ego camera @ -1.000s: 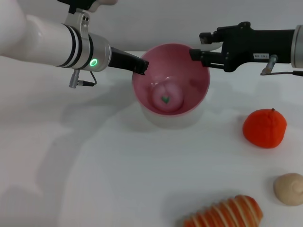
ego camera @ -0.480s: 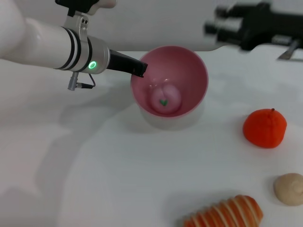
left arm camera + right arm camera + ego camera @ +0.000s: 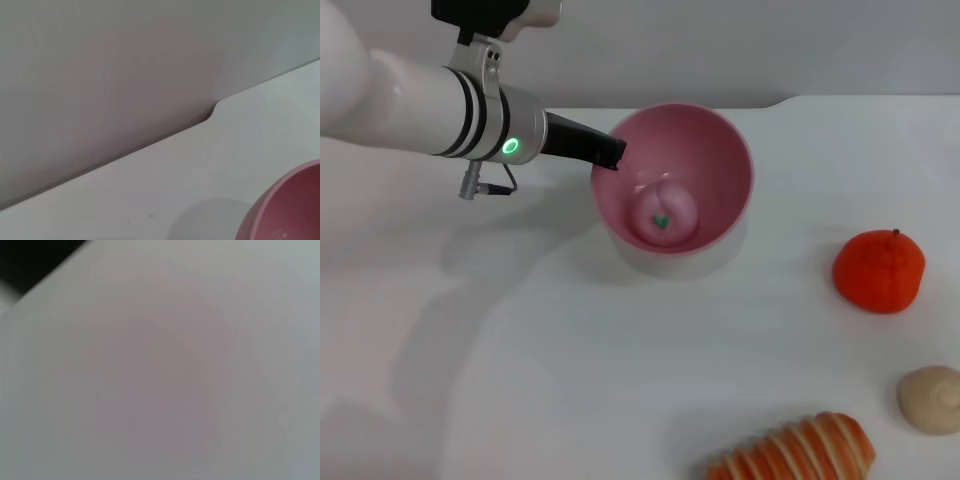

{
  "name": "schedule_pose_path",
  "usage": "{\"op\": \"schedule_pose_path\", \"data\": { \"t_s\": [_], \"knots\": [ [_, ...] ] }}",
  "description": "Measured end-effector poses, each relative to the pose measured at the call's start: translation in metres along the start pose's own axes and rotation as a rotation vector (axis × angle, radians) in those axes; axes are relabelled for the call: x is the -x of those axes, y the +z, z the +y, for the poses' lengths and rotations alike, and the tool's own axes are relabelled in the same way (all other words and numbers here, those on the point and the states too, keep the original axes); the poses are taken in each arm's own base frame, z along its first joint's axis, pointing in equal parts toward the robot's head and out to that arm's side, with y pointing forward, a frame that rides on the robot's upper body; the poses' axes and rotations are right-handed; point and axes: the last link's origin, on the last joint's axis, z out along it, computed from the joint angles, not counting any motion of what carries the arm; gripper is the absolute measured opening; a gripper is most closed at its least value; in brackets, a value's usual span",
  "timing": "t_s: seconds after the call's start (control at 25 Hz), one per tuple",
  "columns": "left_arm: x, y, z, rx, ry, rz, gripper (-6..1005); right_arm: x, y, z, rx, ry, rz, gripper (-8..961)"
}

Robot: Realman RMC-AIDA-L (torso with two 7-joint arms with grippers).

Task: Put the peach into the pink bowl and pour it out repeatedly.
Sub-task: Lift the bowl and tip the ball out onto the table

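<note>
Right arm gone from the head view; pink bowl (image 3: 673, 190) still tilted.
Left gripper (image 3: 610, 153) clamps the bowl's rim, peach (image 3: 664, 213) resting inside, above the white table (image 3: 570, 350).

I seem to be working at a bare test bench, more a lab or robot training setup than a home. The surface (image 3: 570, 350) before me is plain white and unmarked, backed by a blank grey wall (image 3: 125, 60) with no decoration. What lies on it are toys: an orange-red fruit (image 3: 879, 271), a beige lumpy ball (image 3: 930, 399) and a striped bread loaf (image 3: 798, 452). My own white arm (image 3: 410, 95) carries a lit green indicator.
</note>
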Motion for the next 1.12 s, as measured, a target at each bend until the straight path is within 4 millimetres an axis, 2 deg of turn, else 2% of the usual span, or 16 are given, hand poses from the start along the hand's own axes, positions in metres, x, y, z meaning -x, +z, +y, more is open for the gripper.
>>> {"op": "schedule_pose_path", "data": {
  "t_s": [0.12,0.4,0.52,0.6,0.64,0.88,1.12],
  "knots": [
    [0.002,0.000,-0.001,0.000,-0.004,-0.004,40,0.002,-0.018,-0.006,-0.102,-0.045,-0.061,470],
    [0.005,0.001,-0.001,-0.005,-0.006,0.005,40,0.003,-0.028,-0.010,-0.139,-0.067,-0.060,470],
    [0.005,0.002,0.001,-0.036,0.022,0.068,40,0.003,-0.033,-0.011,-0.160,-0.088,-0.062,470],
    [0.006,0.005,0.009,-0.061,0.073,0.144,40,0.002,-0.035,-0.011,-0.171,-0.086,-0.059,470],
    [0.006,0.006,0.021,-0.072,0.143,0.219,40,0.001,-0.038,-0.012,-0.182,-0.084,-0.054,470],
    [0.007,0.009,0.045,-0.058,0.232,0.285,40,0.004,-0.045,-0.016,-0.214,-0.094,-0.052,470],
    [0.020,0.008,0.071,-0.099,0.343,0.426,38,0.010,-0.055,-0.022,-0.250,-0.115,-0.058,470]
  ]
}}
